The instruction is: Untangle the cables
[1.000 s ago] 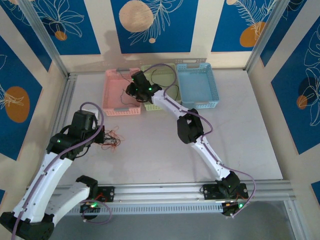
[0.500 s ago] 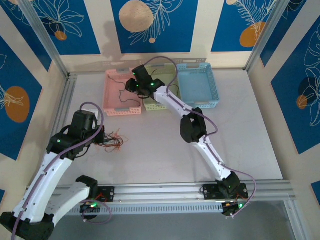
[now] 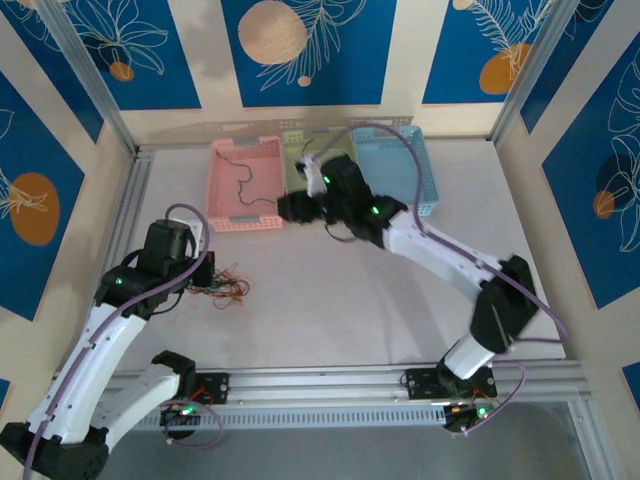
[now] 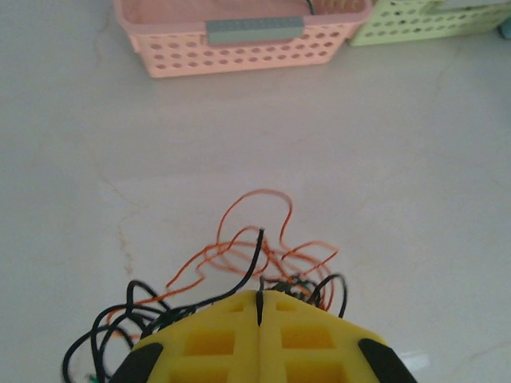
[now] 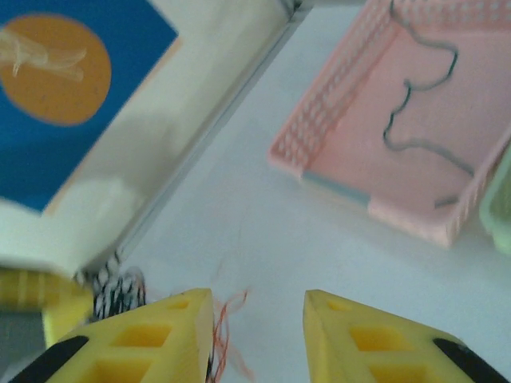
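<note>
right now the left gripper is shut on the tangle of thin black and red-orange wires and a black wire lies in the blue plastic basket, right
No: the black wire lies in the pink plastic basket, per the right wrist view. The left gripper is shut on the tangle.

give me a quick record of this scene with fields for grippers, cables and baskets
left gripper: shut on the cable tangle, well above the table
cable tangle: black and red-orange wires, on the table in front of the pink basket
right gripper: open, holding nothing, above the table near the pink basket
pink basket: holds one black cable
green basket: right of the pink one, contents unclear
blue basket: right of the green one
</note>
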Tool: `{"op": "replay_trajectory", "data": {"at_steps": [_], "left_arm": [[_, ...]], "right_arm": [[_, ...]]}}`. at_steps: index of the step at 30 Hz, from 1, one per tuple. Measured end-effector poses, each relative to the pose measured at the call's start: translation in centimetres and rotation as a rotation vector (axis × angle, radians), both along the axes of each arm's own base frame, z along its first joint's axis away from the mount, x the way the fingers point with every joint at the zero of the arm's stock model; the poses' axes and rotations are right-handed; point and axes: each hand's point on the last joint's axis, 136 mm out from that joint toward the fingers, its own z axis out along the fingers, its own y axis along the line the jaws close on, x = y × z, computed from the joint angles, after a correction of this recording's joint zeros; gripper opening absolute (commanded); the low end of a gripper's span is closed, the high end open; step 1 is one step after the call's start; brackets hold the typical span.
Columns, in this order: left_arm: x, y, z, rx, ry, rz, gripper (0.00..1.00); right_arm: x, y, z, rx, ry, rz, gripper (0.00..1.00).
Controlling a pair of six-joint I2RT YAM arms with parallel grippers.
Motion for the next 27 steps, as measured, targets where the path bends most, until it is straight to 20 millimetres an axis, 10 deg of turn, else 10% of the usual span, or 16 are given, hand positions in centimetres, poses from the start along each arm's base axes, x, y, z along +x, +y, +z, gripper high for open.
{"op": "replay_trajectory", "data": {"at_steps": [9,18,27], "left_arm": [[1.8,-5.3,-2.7,-0.283,0.083,-0.033,0.00],[1.4,-12.7,-14.3,-0.296,0.305,-0.087,0.00],[1.0,-12.3,-16.7,-0.321,0.235,-0.029,0.00]], "right_arm": [[-8.4,-7.5,-12.8,-0.123,0.160,0.014,0.38],[-9.4,-7.8,-16.5,-0.049,0.329,-0.001,0.39],[-9.8,-6.6,-18.6,-0.043,0.418,0.046,0.40]]}}
